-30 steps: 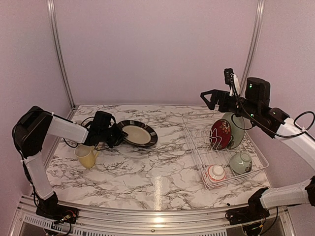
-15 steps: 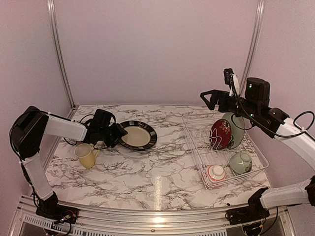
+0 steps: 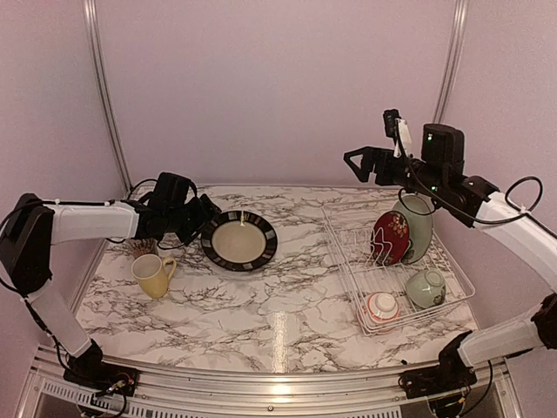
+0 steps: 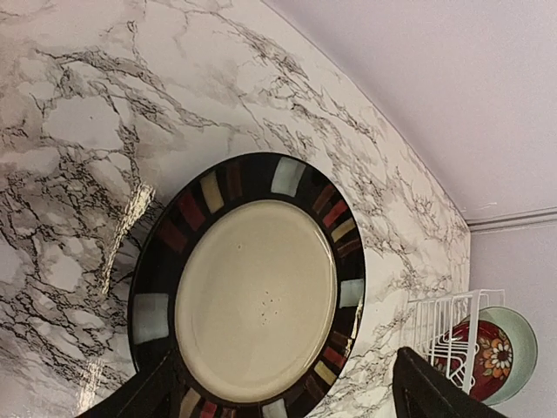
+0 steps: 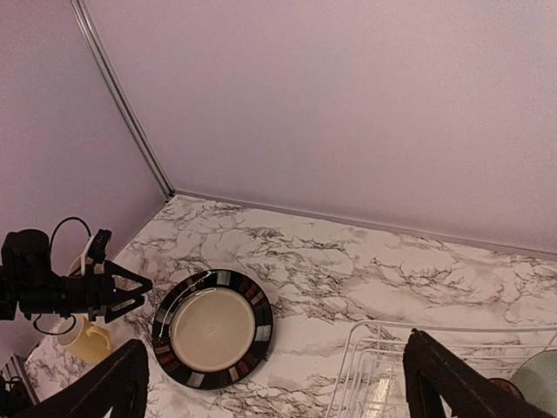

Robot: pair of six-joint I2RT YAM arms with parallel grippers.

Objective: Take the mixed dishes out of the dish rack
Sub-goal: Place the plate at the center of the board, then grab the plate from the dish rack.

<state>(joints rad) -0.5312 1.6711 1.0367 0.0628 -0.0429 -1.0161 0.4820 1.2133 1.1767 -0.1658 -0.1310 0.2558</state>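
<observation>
Black-rimmed cream plate (image 3: 239, 241) (image 4: 257, 292) (image 5: 213, 326), lying flat on the marble table (image 3: 287, 296), left of centre and well apart from the dish rack (image 3: 344, 270). Its centre is plain cream with a few faint specks. The broad black rim carries a ring of small blocks in white, red, tan and brown.

Left gripper (image 3: 207, 215) (image 4: 285, 359) (image 5: 144, 292), low at the plate's left edge. Its fingers are spread wide, and the wrist view shows one dark finger (image 4: 152, 396) on either side of the plate's near rim. From across the table the tips appear just off the plate, with nothing gripped.

Yellow mug (image 3: 152, 277) (image 5: 87, 340), upright on the table, near the plate on its left, under the left arm.

The rack is a white wire basket at the right of the table. A red patterned plate (image 3: 392, 237) stands on edge in it, with a pale green plate (image 3: 419, 218) just behind. A pale green bowl (image 3: 425, 287) and a red-rimmed white bowl (image 3: 381, 306) sit at the rack's near end.

Right gripper (image 3: 352, 167), raised well above the rack's far left corner. Its fingers are fully apart and it is empty.
</observation>
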